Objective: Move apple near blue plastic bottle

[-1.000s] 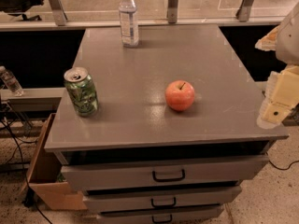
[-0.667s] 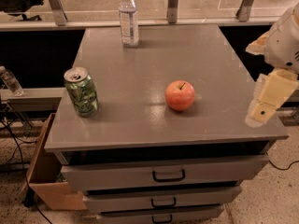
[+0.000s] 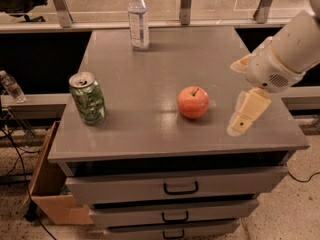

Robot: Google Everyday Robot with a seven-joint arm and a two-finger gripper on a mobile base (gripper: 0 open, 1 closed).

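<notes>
The red-orange apple (image 3: pixel 193 102) sits on the grey table top (image 3: pixel 150 59), right of the middle and toward the front. The blue plastic bottle (image 3: pixel 138 18), clear with a white cap, stands upright at the far edge, left of centre and well apart from the apple. My gripper (image 3: pixel 235 98) hangs over the table's right front part, just right of the apple and not touching it. Its cream fingers (image 3: pixel 246 113) are spread open and hold nothing.
A green patterned soda can (image 3: pixel 88 98) stands upright at the front left of the table. Drawers (image 3: pixel 180 188) are below the front edge. A cardboard box (image 3: pixel 47 184) sits on the floor at the left. Another bottle (image 3: pixel 11 86) lies on a low shelf at far left.
My gripper has moved left from beyond the table's right edge to over the table top, closer to the apple. The apple, can and bottle have not moved.
</notes>
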